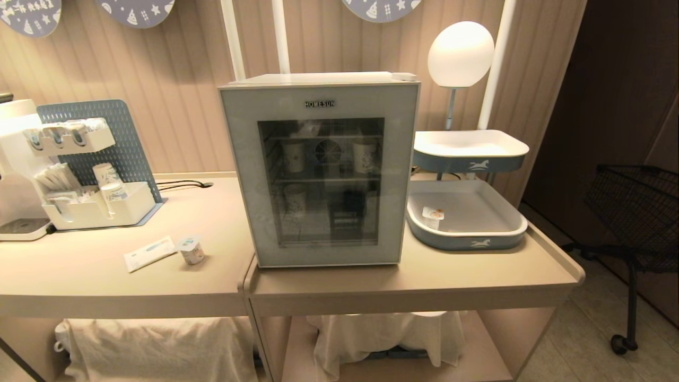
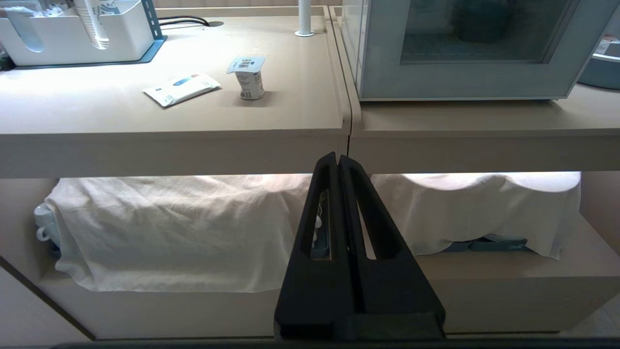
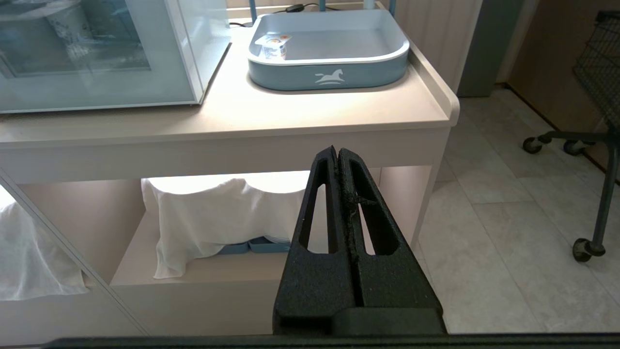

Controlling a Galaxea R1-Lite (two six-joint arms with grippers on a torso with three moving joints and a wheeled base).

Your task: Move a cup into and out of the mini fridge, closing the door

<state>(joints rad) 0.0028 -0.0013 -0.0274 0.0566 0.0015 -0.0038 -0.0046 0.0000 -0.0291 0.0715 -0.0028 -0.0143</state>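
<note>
Closest to me, both arms hang low in front of the furniture, below the level of the top: the left pincer is clenched tight on nothing, fingertips pressed together, facing the seam where the two units meet, and the right pincer is likewise clenched and empty, facing the front edge of the right-hand unit. Behind them, on the lower shelves, white cloths are draped over stacked dishes. Up on the beige surface, left of the seam, the cup stands upright with its foil lid on, just beside a flat white sachet and well apart from the fridge. To the right of the seam sits the mini fridge, its door shut; through the glass I can make out wire shelves, a round fan at the back and a few tall patterned paper cups. Right of the fridge lies a grey-blue tray with a white horse on its wall, holding a second small cup with an orange mark in its near-left corner, and a matching tray is raised above it. Farther back on the left stands a white organiser against a blue pegboard, stocked with paper cups and packets, and a round white lamp rises behind the trays.
</note>
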